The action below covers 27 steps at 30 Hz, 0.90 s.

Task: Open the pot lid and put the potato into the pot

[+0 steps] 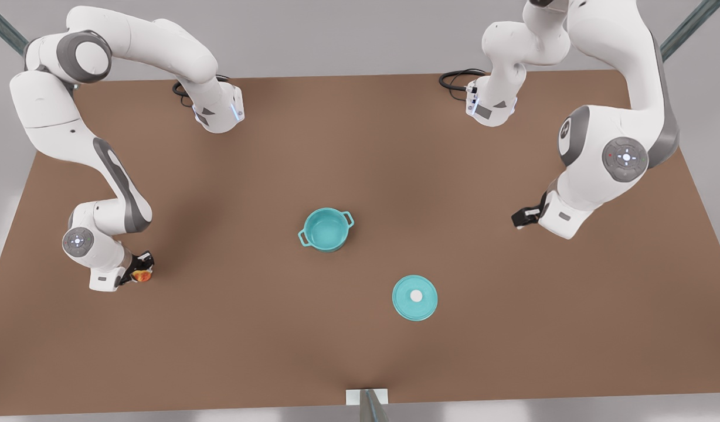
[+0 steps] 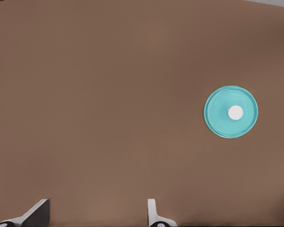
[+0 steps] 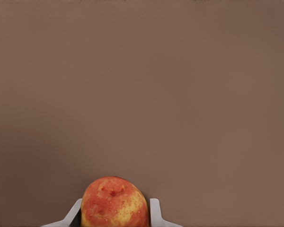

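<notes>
I am looking down on a broad brown tabletop (image 1: 360,146) with the two white arms curling in from the upper corners of the front view. In the middle of that frame stands the small round teal pot (image 1: 326,229) with its two loop handles, mouth uncovered, and lower right of centre the flat teal pot lid (image 1: 415,298) with its white knob lies on the table, well apart from the pot; I also see it at the right of the left wrist view (image 2: 231,112). So I judge the lid step done and the carry as what remains. The left gripper (image 1: 523,217), at the right edge of the front view, hangs with its fingers spread wide around nothing and waits above bare table. The right gripper (image 1: 138,271), at the lower left of the front view, is clamped on the small yellow-orange potato (image 1: 141,274) with its reddish patch, which sits at the bottom centre of the right wrist view (image 3: 114,202) between the two pale fingers (image 3: 155,212). My worry is the long trip to the pot: the potato is round and the fingers seem to pinch only its sides, so a quick swing could let it slip out. The pot's mouth is a small target too; a release off-centre could strike the rim, bounce the potato away or nudge the pot.
</notes>
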Motion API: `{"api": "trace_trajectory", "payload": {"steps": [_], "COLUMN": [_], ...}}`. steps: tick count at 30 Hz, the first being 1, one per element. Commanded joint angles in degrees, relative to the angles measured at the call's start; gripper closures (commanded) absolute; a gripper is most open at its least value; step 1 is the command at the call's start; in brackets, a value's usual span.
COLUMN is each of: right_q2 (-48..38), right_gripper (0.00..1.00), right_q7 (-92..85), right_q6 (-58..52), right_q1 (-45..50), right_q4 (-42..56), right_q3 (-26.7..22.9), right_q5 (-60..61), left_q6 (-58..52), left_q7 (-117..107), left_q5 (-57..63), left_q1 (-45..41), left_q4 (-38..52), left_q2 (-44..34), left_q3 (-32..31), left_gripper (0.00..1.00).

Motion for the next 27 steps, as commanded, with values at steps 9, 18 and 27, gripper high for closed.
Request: {"api": "trace_trajectory", "payload": {"steps": [9, 18, 27], "right_q2": [-9.4, -15.5, -16.0], "right_gripper": [0.53, 0.52, 0.52], "right_q7": [3.9, 25.0, 43.2], "right_q6": [-10.2, -19.1, -23.4], "right_q1": [4.4, 21.3, 39.5], "right_q4": [-0.2, 1.3, 4.5], "right_q3": [4.6, 4.4, 4.3], "right_q5": [12.8, 23.4, 27.6], "left_q6": [-2.0, -2.0, -2.0], "left_q7": [23.0, 22.9, 22.9], "left_q5": [0.0, 0.0, 0.0], "left_q1": [0.1, 0.1, 0.1], "left_q4": [0.0, 0.1, 0.1], "left_q2": [0.2, 0.0, 0.0], "left_q3": [0.1, 0.1, 0.0], "left_gripper": [0.00, 0.00, 0.00]}}
